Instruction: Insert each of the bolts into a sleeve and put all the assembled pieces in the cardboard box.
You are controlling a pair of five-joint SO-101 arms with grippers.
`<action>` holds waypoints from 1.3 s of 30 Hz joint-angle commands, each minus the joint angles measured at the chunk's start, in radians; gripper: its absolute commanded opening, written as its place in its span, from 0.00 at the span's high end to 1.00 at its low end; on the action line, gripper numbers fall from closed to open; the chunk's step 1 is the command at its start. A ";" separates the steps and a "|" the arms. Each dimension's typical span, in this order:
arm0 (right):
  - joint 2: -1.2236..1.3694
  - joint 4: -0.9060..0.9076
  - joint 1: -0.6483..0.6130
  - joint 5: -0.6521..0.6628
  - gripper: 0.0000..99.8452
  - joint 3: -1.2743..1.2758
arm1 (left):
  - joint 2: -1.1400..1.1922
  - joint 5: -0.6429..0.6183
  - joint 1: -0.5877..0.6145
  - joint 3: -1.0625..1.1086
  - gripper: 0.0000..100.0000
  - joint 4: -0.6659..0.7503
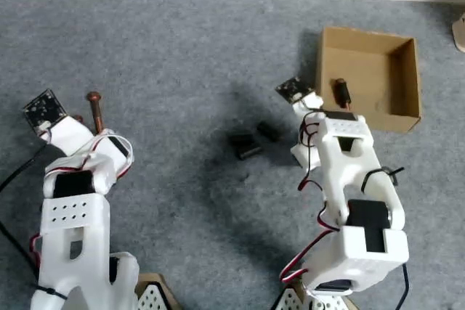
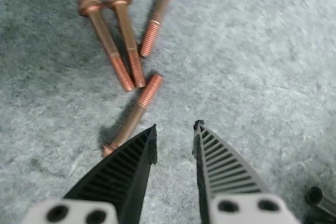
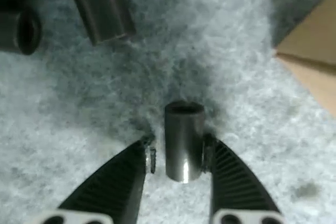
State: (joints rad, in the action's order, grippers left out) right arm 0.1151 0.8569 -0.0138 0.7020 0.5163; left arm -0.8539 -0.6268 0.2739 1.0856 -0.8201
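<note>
**Sleeve between closing jaws, nearest bolt lying outside the left jaws**

A black sleeve (image 3: pixel 184 140) is between the closing jaws of the right gripper (image 3: pixel 178 141), near the cardboard box (image 1: pixel 367 34). Its long axis is lined up with the fingers, open end turned up toward the wrist. It is not lifted off the grey carpet (image 1: pixel 182 56).

The nearest bolt (image 2: pixel 134 111) is found just beside one finger of the left gripper (image 2: pixel 176 129), outside the parted, empty jaws. Its long axis is slanted away ahead of them, and the left arm is judged the nearer.

Four bolts are counted, the other three (image 2: pixel 126 35) grouped farther off. Four sleeves are counted, one between the right jaws and three loose sleeves (image 1: pixel 251 147) between the arms. One assembled piece (image 1: pixel 341 92) is seen in the box
</note>
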 commanded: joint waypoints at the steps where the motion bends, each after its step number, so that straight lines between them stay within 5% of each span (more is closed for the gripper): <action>1: 0.033 -0.010 -0.012 -0.034 1.00 -0.024 | 0.001 -0.008 0.015 -0.064 0.87 -0.006; 8: 0.054 -0.012 -0.007 -0.172 0.99 -0.016 | 0.001 -0.006 0.015 -0.081 0.87 -0.031; 13: 0.053 -0.041 -0.007 -0.186 0.99 -0.015 | 0.001 -0.008 0.018 -0.223 0.87 -0.242; 19: 0.053 -0.042 -0.005 -0.184 0.99 -0.015 | 0.016 -0.011 0.038 -0.255 0.87 -0.269; 35: 0.053 -0.044 -0.005 -0.184 0.99 -0.015 | 0.768 0.002 0.054 -0.780 0.87 -0.242; 39: 0.053 -0.044 -0.005 -0.186 0.99 -0.015 | 0.862 0.118 0.058 -0.906 0.87 -0.242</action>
State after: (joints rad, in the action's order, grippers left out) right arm 0.1596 0.8293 -0.0123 0.5286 0.5056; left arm -0.0253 -0.5685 0.3199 0.2969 -1.0794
